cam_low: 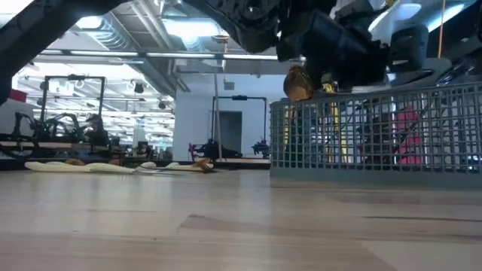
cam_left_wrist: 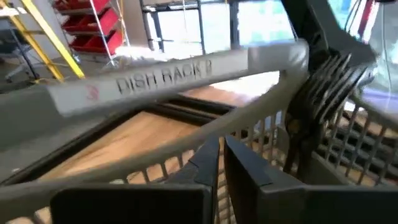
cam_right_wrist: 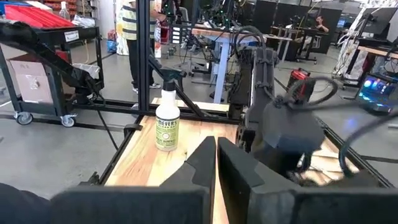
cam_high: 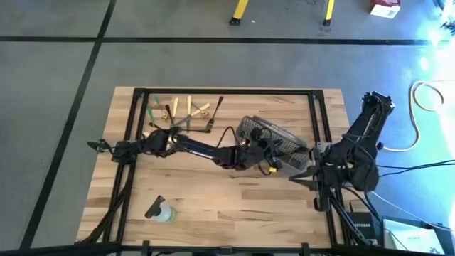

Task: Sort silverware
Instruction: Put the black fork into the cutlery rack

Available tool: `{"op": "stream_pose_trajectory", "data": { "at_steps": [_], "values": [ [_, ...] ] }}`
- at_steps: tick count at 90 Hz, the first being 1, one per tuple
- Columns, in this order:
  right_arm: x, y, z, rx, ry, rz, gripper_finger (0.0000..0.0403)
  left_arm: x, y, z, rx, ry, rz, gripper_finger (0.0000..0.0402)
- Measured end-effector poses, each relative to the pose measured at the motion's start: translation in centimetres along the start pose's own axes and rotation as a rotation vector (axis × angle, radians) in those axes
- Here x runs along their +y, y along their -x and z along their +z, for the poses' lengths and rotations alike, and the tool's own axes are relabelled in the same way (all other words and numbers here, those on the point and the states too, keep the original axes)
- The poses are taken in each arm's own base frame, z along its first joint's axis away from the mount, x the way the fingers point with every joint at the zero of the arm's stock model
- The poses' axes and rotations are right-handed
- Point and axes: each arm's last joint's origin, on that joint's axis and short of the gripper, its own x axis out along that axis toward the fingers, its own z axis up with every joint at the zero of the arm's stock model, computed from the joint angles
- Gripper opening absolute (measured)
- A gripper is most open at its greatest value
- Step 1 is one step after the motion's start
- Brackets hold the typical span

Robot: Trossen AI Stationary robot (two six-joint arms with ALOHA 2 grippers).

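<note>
I have my left tool reaching over the grey basket, and its fingers are almost closed with nothing I can see between them. A black fork stands in the basket just ahead of this tool, prongs up. The rest of the silverware lies on the table well behind the left tool, back near that arm's base, with most long sides running across the line to the basket. My right tool waits beside the basket, fingers nearly together and empty. I think the left arm is nearer the pile, so it should swing back for the next piece.
</note>
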Motion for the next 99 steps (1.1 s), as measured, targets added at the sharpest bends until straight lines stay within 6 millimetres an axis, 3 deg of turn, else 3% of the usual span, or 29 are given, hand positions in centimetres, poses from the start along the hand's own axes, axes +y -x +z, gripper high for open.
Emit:
{"op": "stream_pose_trajectory", "data": {
  "at_steps": [21, 30, 38, 53, 67, 85, 99],
  "values": [
    [0.7, -0.5, -0.6, 0.027, 0.029, 0.006, 0.0, -0.1, 2.8, 5.2, -0.078, -0.054, 0.055, 0.001],
    [0.8, -0.5, -0.8, 0.032, 0.038, 0.005, 0.0, 0.3, 3.8, 6.5, -0.057, -0.086, 0.093, 0.001],
    [0.8, -0.5, -0.7, 0.03, 0.035, 0.003, 0.0, 1.9, 3.6, 5.8, 0.004, -0.119, 0.116, 0.001],
    [1.3, 0.2, -0.8, 0.026, 0.043, 0.034, 0.0, 5.8, 4.2, 2.5, 0.124, -0.054, 0.183, 0.001],
    [1.7, 0.8, -0.8, 0.023, 0.054, 0.061, 0.0, 8.8, 8.0, 2.0, -0.008, 0.053, 0.219, 0.001],
    [1.8, 0.8, -0.9, 0.026, 0.101, 0.059, 0.0, 13.1, 13.3, -0.1, -0.192, 0.122, 0.265, 0.001],
    [1.8, 0.9, -0.9, 0.027, 0.11, 0.058, 0.0, 16.1, 15.2, -1.1, -0.006, -0.238, 0.425, 0.0004]
  ]
}}
